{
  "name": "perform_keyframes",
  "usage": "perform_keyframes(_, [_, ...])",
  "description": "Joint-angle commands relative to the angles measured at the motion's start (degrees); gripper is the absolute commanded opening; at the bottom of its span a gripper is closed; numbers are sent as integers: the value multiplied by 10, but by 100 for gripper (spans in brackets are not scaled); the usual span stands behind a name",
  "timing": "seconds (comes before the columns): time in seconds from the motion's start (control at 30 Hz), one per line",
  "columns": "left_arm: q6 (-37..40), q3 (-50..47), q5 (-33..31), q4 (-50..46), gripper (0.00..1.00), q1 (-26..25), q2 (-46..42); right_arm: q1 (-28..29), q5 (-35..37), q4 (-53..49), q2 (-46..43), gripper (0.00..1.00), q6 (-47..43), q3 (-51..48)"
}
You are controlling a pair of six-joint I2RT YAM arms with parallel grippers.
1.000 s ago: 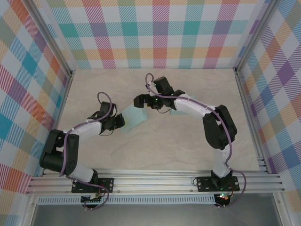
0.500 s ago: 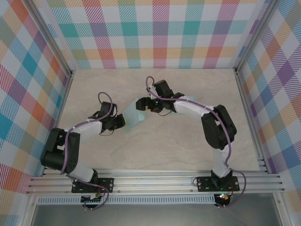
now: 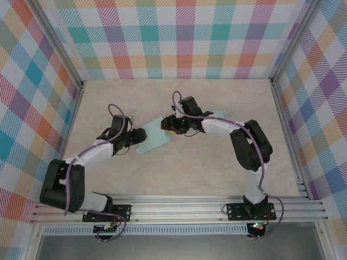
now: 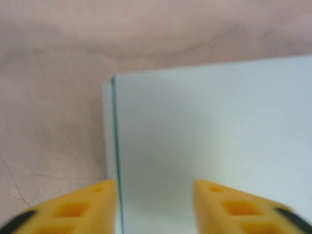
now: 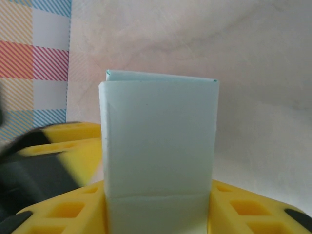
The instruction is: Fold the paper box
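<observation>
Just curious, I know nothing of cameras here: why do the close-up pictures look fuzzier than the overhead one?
Top external: sharp, evenly lit, no glare. Left wrist: box and yellow fingers look soft, probably too near the lens. Right wrist: the box's top fold is fairly crisp, the bottom of the frame blurs.

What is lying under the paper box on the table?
The paper box rests on the pale marble-patterned table; bare table shows around it. The part directly beneath is covered by the paper and cannot be seen.
</observation>
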Motion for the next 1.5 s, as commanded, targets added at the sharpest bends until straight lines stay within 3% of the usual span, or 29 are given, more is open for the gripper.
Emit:
perform_keyframes(0.0, [41, -15, -2, 32, 61, 1, -79, -33, -49, 21, -24, 46, 52, -32])
perform_keyframes(0.13, [132, -52, 35, 103, 70, -18, -162, -84, -145, 26, -31, 45, 102, -63])
perform_keyframes(0.3, [334, -140, 33, 210, 86, -125, -273, -129, -213, 32, -65, 45, 165, -116])
perform_keyframes(0.47, [489, -140, -43, 132, 90, -232, -314, -150, -253, -1, -92, 45, 184, -143])
perform_keyframes(0.63, [588, -109, -161, 60, 96, -317, -250, -155, -285, -2, -92, 46, 214, -153])
perform_keyframes(0.83, [656, -72, -289, 88, 97, -363, -125, -155, -294, -33, -98, 46, 206, -148])
perform_keyframes(1.07, [684, -33, -319, 115, 92, -365, -54, -155, -297, -34, -97, 46, 204, -149])
perform_keyframes(1.2, [688, -13, -341, 105, 86, -365, -15, -155, -302, -29, -96, 47, 206, -150])
perform_keyframes(1.47, [688, 13, -365, 100, 64, -364, 13, -155, -309, -37, -105, 49, 191, -157])
